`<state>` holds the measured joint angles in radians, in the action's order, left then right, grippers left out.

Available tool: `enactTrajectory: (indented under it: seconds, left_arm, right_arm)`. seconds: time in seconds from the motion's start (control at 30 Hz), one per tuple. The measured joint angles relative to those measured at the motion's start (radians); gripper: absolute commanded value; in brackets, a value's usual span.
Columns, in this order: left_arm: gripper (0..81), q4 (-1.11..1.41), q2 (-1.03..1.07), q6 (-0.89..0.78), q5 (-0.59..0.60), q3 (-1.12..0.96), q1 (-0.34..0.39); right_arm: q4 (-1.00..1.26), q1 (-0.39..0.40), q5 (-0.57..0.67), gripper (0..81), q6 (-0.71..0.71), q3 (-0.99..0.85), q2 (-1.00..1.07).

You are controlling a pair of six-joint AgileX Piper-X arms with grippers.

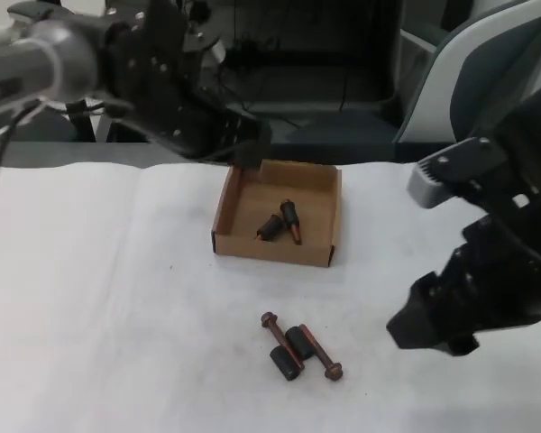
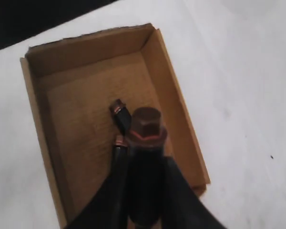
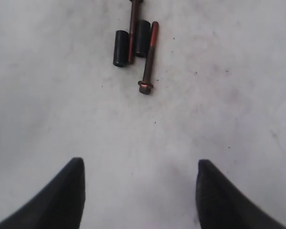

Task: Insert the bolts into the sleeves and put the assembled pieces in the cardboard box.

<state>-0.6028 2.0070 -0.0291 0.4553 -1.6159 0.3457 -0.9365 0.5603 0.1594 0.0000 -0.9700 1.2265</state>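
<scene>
Far left, above the far left corner of the shallow brown cardboard box: left gripper, fingers clamped on a black sleeve with a copper-coloured bolt through it. Long axis across the fingers, hex head up, away from the box floor, other end hidden. Flat on the box floor, two more black-sleeved copper bolts, close together. Nearer on the white bench, two loose copper bolts, parallel, slanting far left to near right, heads at opposite ends, two short black sleeves against them. Right, well apart: right gripper, fingers spread wide.
</scene>
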Motion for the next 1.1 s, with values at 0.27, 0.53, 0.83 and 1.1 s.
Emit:
enactTrajectory:
  seconds: [0.27,0.53,0.83,1.1]
  left_arm:
    - [1.7,-0.151,0.219,-0.021,-0.028,-0.251,0.0]
    - [1.7,-0.176,0.315,-0.056,-0.035,-0.283,0.018]
    - [58.0,-0.15,0.316,-0.063,-0.042,-0.286,0.051]
    - [60.8,-0.171,0.314,-0.099,-0.042,-0.287,0.056]
  right_arm:
    - [0.057,-0.062,0.061,67.2,-0.006,0.002,0.0]
    - [0.078,-0.062,0.079,67.2,-0.009,0.002,0.0]
    - [0.082,-0.062,0.079,67.2,-0.014,0.002,0.0]
    - [0.082,-0.062,0.079,67.2,-0.014,0.002,0.0]
